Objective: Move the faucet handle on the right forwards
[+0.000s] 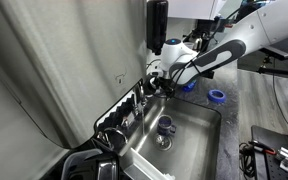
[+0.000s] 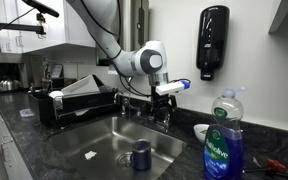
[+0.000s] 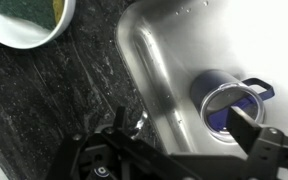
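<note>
My gripper [image 3: 184,118] is open, its two dark fingers spread wide. In the wrist view a small shiny chrome faucet handle [image 3: 138,123] shows just inside the left finger, at the sink's rim; I cannot tell if they touch. In both exterior views the gripper [image 2: 163,99] [image 1: 161,82] hangs low over the taps at the back of the steel sink [image 2: 94,135]. The handle [image 2: 167,117] sits right under it and is mostly hidden by the fingers. The sink also shows in an exterior view [image 1: 189,140].
A blue mug [image 3: 229,102] [image 2: 141,155] [image 1: 166,126] stands in the basin. A white bowl with a green sponge [image 3: 29,15] sits on the dark counter. A blue soap bottle [image 2: 222,140] stands in front, a dish rack [image 2: 79,100] beside the sink, a soap dispenser [image 2: 212,42] on the wall.
</note>
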`<state>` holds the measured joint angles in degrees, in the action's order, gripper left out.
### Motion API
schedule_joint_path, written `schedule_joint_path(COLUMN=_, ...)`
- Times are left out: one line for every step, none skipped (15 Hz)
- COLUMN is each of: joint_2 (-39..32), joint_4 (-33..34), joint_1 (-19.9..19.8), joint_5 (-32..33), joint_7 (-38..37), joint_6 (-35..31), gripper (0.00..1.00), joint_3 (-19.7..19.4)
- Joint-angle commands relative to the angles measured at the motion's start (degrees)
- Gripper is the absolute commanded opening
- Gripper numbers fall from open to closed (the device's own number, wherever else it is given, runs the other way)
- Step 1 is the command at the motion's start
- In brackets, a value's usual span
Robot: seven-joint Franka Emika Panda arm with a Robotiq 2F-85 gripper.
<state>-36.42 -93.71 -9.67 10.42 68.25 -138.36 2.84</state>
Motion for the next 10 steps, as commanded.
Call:
schedule_joint_path(joint_2=2.77, joint_4=-3.66, joint_1=0.09, joint_5=-0.70, joint_7=1.55, joint_6=1.56, gripper=1.00, joint_3=0.61)
schedule_joint_path(joint_2=2.84, joint_4=-3.78, joint_1=0.14, joint_5=-0.67, joint_7=1.57, joint_6=1.52, gripper=1.00, joint_3=0.63)
schedule_joint_path(joint_2=2.89, joint_4=-3.88, joint_1=0.14, joint_5=-0.68, joint_7=1.65, joint_6=1.51, gripper=1.00, joint_3=0.67)
schedule_joint_path(joint_2=2.93, joint_4=-3.93, joint_1=0.15, joint_5=-0.66, joint_7=1.67, joint_6=1.50, gripper=1.00, joint_3=0.69)
schedule_joint_path(joint_2=3.00, joint_4=-4.02, joint_1=0.16, joint_5=-0.67, joint_7=1.71, joint_6=1.49, gripper=1.00, joint_3=0.72)
schedule_joint_path(joint_2=3.08, joint_4=-4.13, joint_1=0.17, joint_5=-0.65, joint_7=1.76, joint_6=1.46, gripper=1.00, joint_3=0.76)
schedule_joint_path(joint_2=3.22, joint_4=-4.32, joint_1=0.18, joint_5=-0.64, joint_7=1.83, joint_6=1.40, gripper=1.00, joint_3=0.82)
schedule_joint_path(joint_2=3.41, joint_4=-4.54, joint_1=0.22, joint_5=-0.62, joint_7=1.87, joint_6=1.41, gripper=1.00, joint_3=0.87)
schedule_joint_path(joint_2=3.63, joint_4=-4.84, joint_1=0.26, joint_5=-0.62, joint_7=1.87, joint_6=1.33, gripper=1.00, joint_3=0.94)
schedule_joint_path(joint_2=3.83, joint_4=-5.10, joint_1=0.26, joint_5=-0.65, joint_7=1.98, joint_6=1.32, gripper=1.00, joint_3=1.04)
